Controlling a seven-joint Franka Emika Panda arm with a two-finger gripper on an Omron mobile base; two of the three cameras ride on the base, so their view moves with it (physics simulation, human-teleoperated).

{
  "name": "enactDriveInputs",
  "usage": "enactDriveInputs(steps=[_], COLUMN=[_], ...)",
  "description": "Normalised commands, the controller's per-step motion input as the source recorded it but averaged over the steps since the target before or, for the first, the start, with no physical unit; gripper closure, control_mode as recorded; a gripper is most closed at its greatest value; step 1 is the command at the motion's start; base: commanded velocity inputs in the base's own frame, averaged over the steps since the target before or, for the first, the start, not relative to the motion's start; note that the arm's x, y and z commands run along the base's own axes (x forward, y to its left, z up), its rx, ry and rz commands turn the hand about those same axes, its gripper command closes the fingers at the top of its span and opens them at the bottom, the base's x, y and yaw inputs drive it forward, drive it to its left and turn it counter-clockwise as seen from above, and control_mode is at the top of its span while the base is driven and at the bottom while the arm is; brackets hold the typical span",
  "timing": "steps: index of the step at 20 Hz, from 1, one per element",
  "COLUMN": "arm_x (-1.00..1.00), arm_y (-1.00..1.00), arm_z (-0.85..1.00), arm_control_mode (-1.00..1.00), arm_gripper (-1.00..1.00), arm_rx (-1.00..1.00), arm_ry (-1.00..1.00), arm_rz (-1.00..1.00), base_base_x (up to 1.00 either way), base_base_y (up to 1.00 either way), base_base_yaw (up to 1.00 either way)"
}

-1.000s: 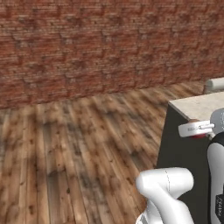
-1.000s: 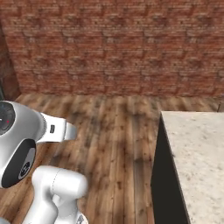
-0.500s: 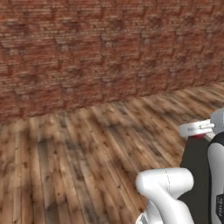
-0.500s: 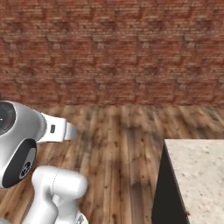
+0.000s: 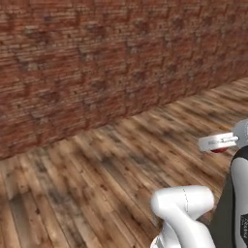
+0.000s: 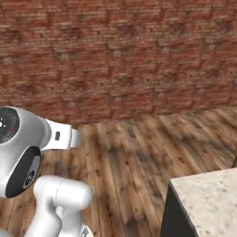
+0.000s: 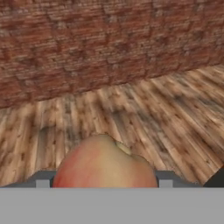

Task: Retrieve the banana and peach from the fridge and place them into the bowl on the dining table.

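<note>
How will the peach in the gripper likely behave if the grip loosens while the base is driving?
The peach looks round and smooth, so it would probably slip and roll across the wood floor. It fills the gap between the jaws of the gripper, so the hold seems snug. Likely soft; squeezing harder could bruise it.

You are facing a red brick wall (image 5: 97, 63) that runs across the top of the left base view, dropping toward the left. Below it, a wooden plank floor (image 5: 87, 184) fills the rest. At the right edge you can see a sliver of red, the peach (image 5: 221, 149), tucked under a white part of the arm, above the floor.
</note>
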Motion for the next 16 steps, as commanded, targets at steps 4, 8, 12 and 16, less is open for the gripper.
enactDriveInputs(steps=[4, 8, 12, 16], arm_x=[0.00, 0.00, 0.00, 0.00], arm_y=[0.00, 0.00, 0.00, 0.00], arm_z=[0.00, 0.00, 0.00, 0.00], arm_control_mode=[1.00, 1.00, 1.00, 1.00], arm_gripper=[1.00, 1.00, 1.00, 1.00], arm_rx=[0.00, 0.00, 0.00, 0.00], arm_ry=[0.00, 0.00, 0.00, 0.00], arm_rz=[0.00, 0.00, 0.00, 0.00], base_base_x=[1.00, 0.95, 0.89, 0.87], base_base_y=[0.14, 0.02, 0.00, 0.00], base_base_yaw=[-0.54, -0.58, -0.62, -0.66])
